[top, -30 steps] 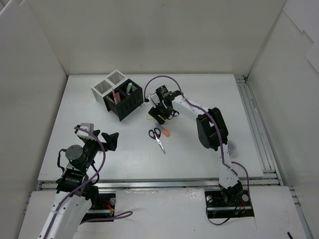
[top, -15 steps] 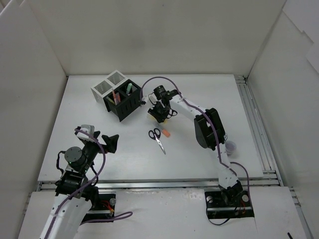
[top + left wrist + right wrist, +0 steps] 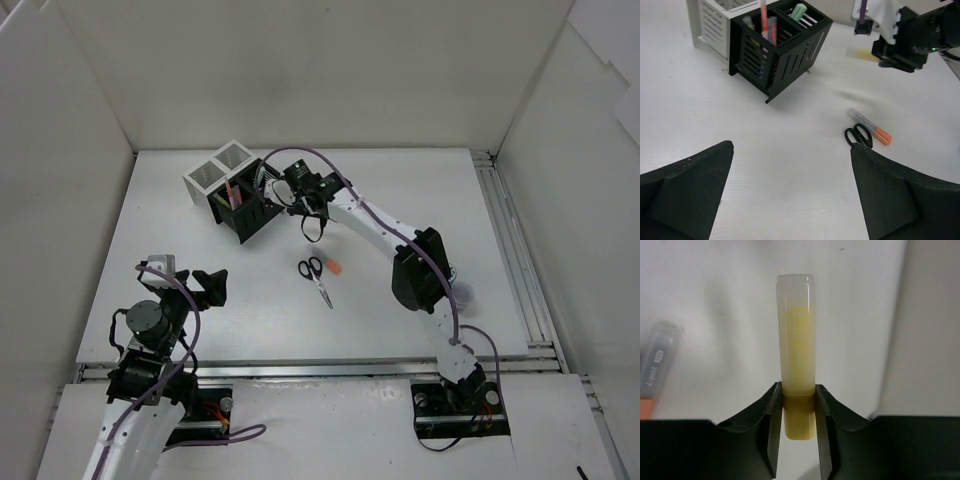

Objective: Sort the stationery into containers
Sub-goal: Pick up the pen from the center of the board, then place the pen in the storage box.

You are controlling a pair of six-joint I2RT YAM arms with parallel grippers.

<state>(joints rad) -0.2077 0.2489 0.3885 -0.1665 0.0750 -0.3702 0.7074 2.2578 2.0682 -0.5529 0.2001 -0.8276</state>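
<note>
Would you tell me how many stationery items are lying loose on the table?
2: the scissors and an orange pen beside them, mid-table. The right gripper holds a yellow highlighter aloft. Others may be hidden.

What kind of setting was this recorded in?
Probably a lab test cell, not an office: a white table boxed in by plain white panels, a left arm and right arm bolted at its near edge, with a pen holder and scissors as props.
</note>
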